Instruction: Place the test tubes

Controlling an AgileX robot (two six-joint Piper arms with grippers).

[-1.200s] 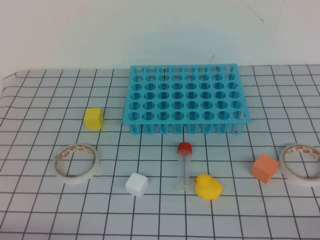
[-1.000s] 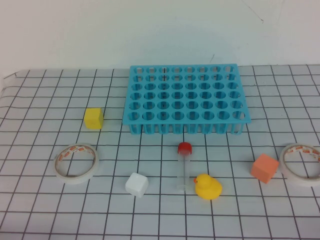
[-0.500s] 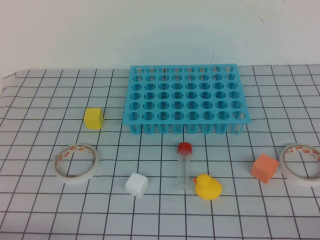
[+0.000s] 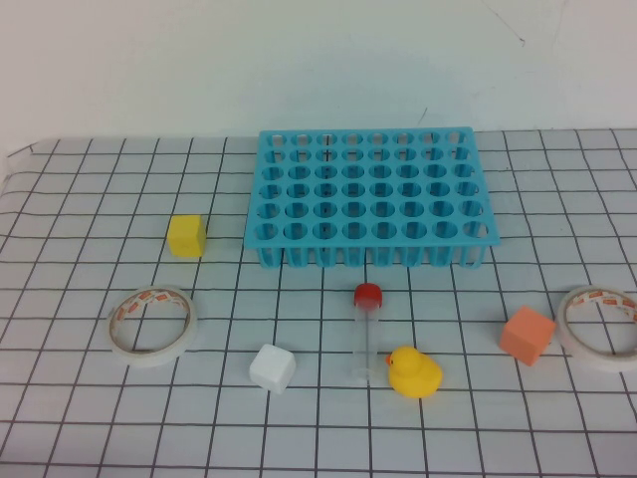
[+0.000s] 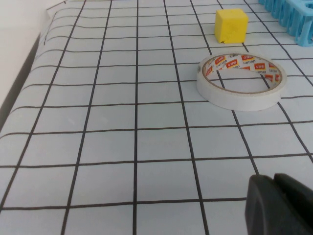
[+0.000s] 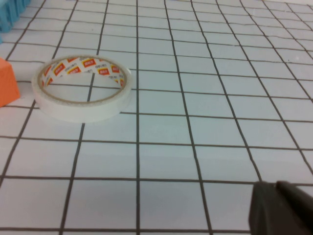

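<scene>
Landmark: blue rack, standing on the gridded surface; all its holes look empty.
Test tube: the clear test tube lies flat on the surface just in front of the rack's near wall, about midway along it.
Cap: the red cap is on the tube's end that points toward the rack.
Duck: the yellow duck sits at the tube's far-from-rack end, just beside it on the right.
White cube: the white cube is in front of the rack, left of the tube.
Yellow cube: the yellow cube is near the rack's front left corner.
Orange cube: the orange cube is in front of the rack's right corner.
Tape rolls: the left tape roll lies flat in front of the rack to its left; the right tape roll lies flat in front of it to its right, just beside the orange cube.
Left end effector: the left end effector is fully narrowed, holding nothing, low over the surface, farther from the rack than the left tape roll.
Right end effector: the right end effector is fully narrowed, holding nothing, low over the surface, farther from the rack than the right tape roll.
</scene>
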